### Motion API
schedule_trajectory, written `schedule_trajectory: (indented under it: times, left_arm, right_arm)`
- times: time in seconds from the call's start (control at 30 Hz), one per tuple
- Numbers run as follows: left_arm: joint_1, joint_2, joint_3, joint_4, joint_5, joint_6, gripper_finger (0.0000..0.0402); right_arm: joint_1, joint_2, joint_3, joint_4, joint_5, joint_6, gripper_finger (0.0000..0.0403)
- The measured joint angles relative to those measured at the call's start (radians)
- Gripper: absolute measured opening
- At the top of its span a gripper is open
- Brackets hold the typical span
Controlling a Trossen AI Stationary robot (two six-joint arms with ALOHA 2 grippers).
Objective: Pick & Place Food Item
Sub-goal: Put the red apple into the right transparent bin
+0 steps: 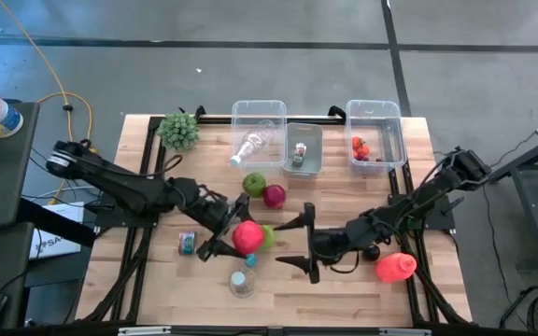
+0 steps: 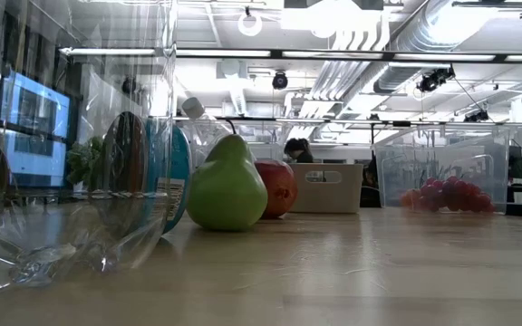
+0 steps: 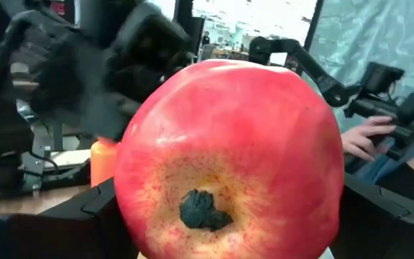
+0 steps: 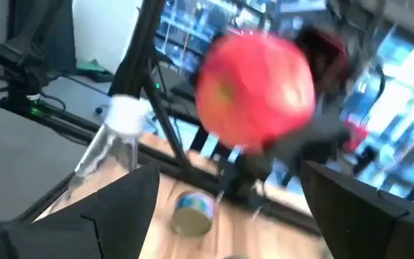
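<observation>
Red apple (image 1: 247,235) is clamped in the left end effector (image 1: 233,235), just below the green pear (image 1: 254,183) on the counter (image 1: 344,289). Right end effector (image 1: 304,242) sits beside the apple, fingers spread wide, empty.

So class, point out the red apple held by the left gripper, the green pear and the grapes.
red apple (image 3: 228,158), left wrist view, front skin.
green pear (image 2: 226,190), low view, its belly.
grapes (image 2: 456,195), low view, middle of the bunch.

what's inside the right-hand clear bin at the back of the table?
The right clear bin holds red fruit and dark grapes, all bunched at one end. Exact count is not clear; the rest of its floor looks bare.
</observation>
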Motion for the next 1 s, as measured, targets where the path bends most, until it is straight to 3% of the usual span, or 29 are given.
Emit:
schedule_trajectory:
  times: [0.23,0.33,0.6,0.8,1.0]
  left_arm:
    - [0.063,0.055,0.0,0.02,0.007,-0.059,0.0317]
    - [0.078,0.06,0.0,0.032,0.006,-0.056,0.0317]
    - [0.112,0.06,0.0,0.019,0.074,-0.091,0.0317]
    - [0.131,0.06,0.0,0.015,0.073,-0.093,0.0317]
    - [0.134,0.06,0.0,0.01,0.065,-0.094,0.0317]
  right_arm:
    - [0.018,0.013,-0.001,0.049,0.0,-0.242,0.0327]
    - [0.02,0.019,-0.001,0.064,0.068,-0.281,0.0327]
    - [0.024,0.018,-0.001,0.018,0.103,-0.141,0.0327]
    - [0.025,0.018,-0.001,0.02,0.153,-0.225,0.0331]
    - [0.025,0.018,-0.001,0.021,0.201,-0.24,0.0371]
